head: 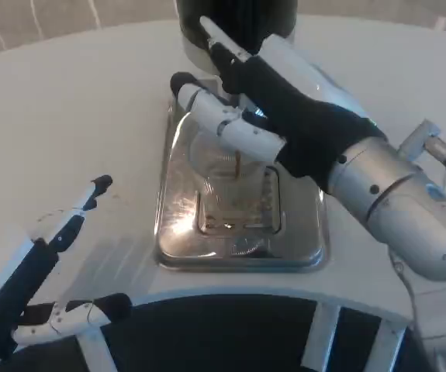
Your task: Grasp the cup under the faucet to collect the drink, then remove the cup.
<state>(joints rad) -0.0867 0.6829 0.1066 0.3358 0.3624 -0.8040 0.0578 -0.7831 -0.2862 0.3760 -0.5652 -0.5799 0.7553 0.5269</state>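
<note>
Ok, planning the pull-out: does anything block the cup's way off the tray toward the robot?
Nothing visible does. The right robot hand is above the clear cup on the steel tray; only the tray's low rim lies ahead. The left robot hand is open, off to the side.

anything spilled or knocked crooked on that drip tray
Nothing stands out: the metal drip tray sits flat and shows only glare, and the clear cup below the right hand looks upright.
</note>
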